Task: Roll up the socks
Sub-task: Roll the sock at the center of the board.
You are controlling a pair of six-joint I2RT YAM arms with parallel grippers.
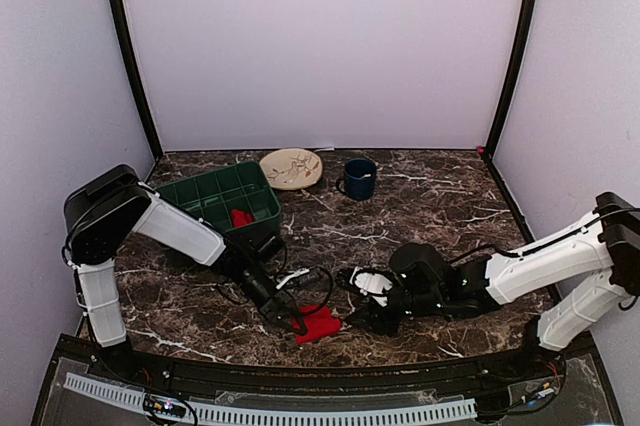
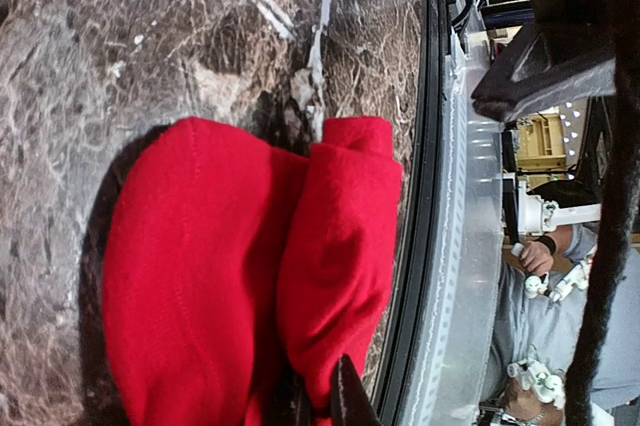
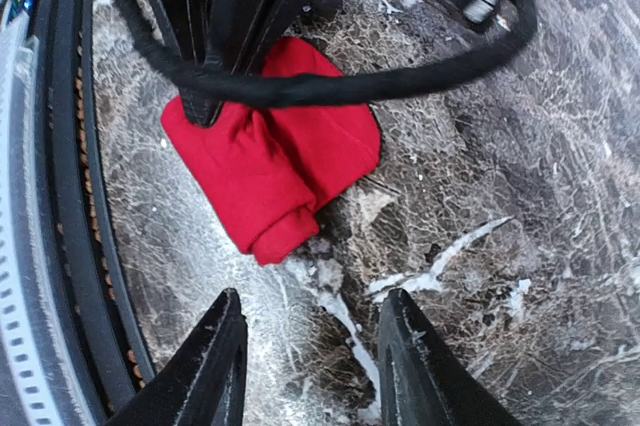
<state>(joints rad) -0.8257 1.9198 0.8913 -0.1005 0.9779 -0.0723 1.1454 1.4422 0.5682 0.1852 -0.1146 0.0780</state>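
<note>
My left gripper [image 1: 293, 322] is closed tight, and its fingers [image 3: 200, 56] pinch one edge of the sock [image 3: 270, 161]. This sock lies folded into a thick red bundle on the table [image 1: 420, 206], close to the front edge. My right gripper [image 3: 312, 301] has its jaws apart and holds nothing; it hovers just beside the sock, with both fingers clear of the cloth, and I see the other sock [image 1: 241, 217] inside the green bin [image 1: 205, 196] at the far left.
</note>
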